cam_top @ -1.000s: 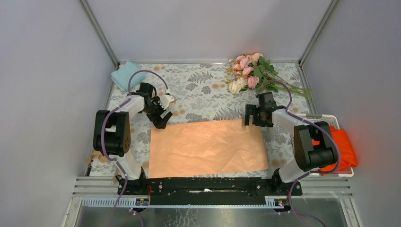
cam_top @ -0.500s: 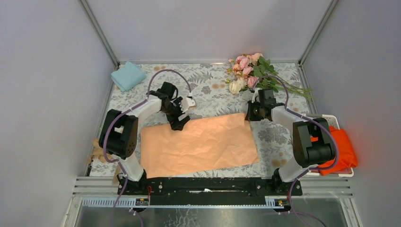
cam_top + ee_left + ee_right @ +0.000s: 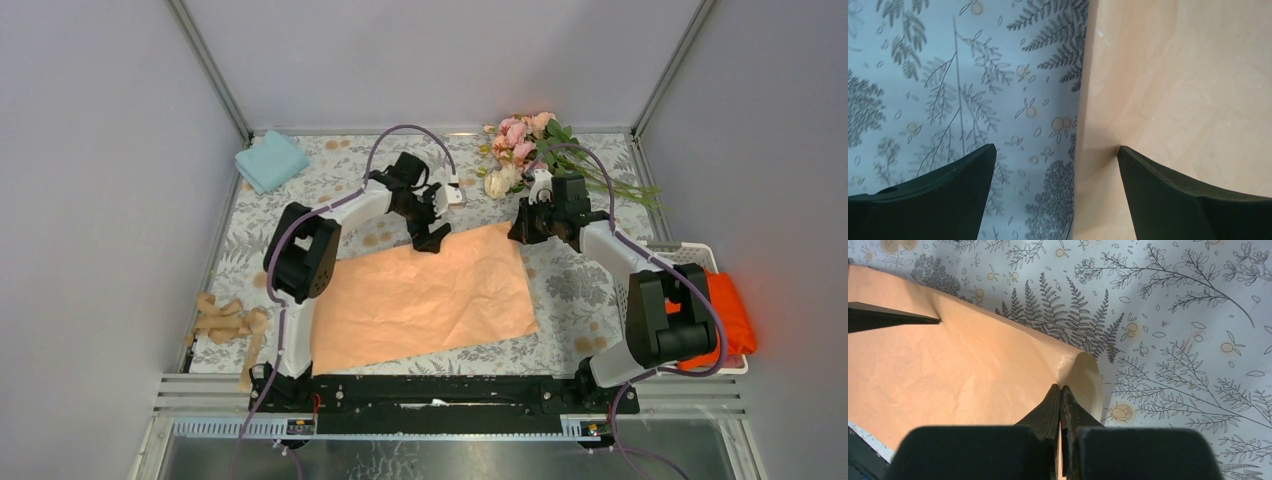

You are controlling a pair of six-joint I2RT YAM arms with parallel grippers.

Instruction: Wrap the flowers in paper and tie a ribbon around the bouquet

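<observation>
**Arm pose**
- The left arm reaches forward and toward the centre, elbow raised and wrist pitched down. The left end effector (image 3: pixel 432 232) stands at the far edge of the paper (image 3: pixel 425 295).
- Its jaws are wide apart. In the left wrist view the left end effector (image 3: pixel 1055 150) straddles the paper (image 3: pixel 1173 90) edge, with one finger over the bare worktop (image 3: pixel 948 75) and the other over the sheet. Contact with the sheet cannot be determined.
- The right arm extends forward and inward, forearm low. The right end effector (image 3: pixel 522 226) sits at the far right corner of the paper.
- In the right wrist view the right end effector (image 3: pixel 1060 388) is pinched together on that corner. The corner of the paper (image 3: pixel 948 370) is raised and curled off the worktop (image 3: pixel 1173 315).

**Task items**
- The paper lies mostly flat at the centre of the worktop (image 3: pixel 330 190), skewed, its near edge close to the arm bases.
- The flowers (image 3: pixel 520 145) lie at the far right, heads toward the back wall and stems trailing right, apart from the paper.
- The ribbon (image 3: pixel 225 320) lies loosely bunched at the near left edge, beside the left arm's base.

**Surface and enclosure**
- The worktop carries a grey leaf-print covering.
- A blue cloth (image 3: pixel 271 160) lies at the far left corner.
- A white basket (image 3: pixel 690 247) at the right holds an orange cloth (image 3: pixel 730 310).
- Plain grey walls (image 3: pixel 100 150) with metal corner posts enclose three sides.
</observation>
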